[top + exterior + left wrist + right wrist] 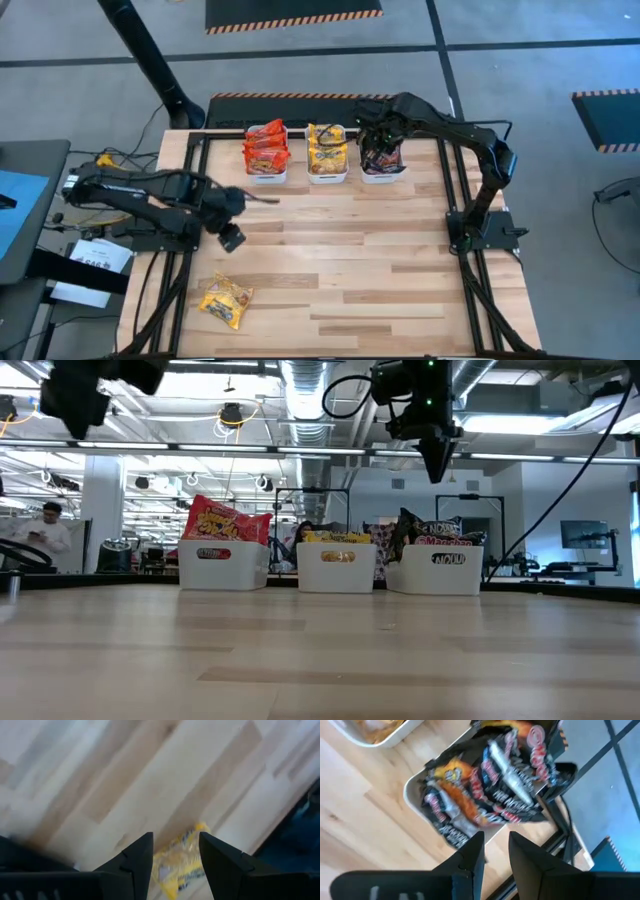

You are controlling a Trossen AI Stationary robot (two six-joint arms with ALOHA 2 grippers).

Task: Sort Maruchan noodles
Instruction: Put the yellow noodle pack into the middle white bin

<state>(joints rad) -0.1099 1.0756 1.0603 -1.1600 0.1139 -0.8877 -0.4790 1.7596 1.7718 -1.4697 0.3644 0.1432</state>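
Three white tubs stand in a row at the table's far edge. The left tub (266, 176) holds red Maruchan noodles (265, 145), the middle tub (327, 178) holds yellow ones (327, 146), and the right tub (383, 178) holds dark ones (490, 780). One yellow packet (226, 301) lies flat on the table near the front left corner. My left gripper (232, 240) hangs open above the table, on the far side of that packet (181, 865). My right gripper (495, 836) is open above the right tub, nothing between its fingers.
Black frame rails (195, 190) run along the table's left and right sides. My right arm's base (480, 228) stands at the right edge. Bare wood lies across the table's middle and near right. A person (45, 525) stands far off in the room behind.
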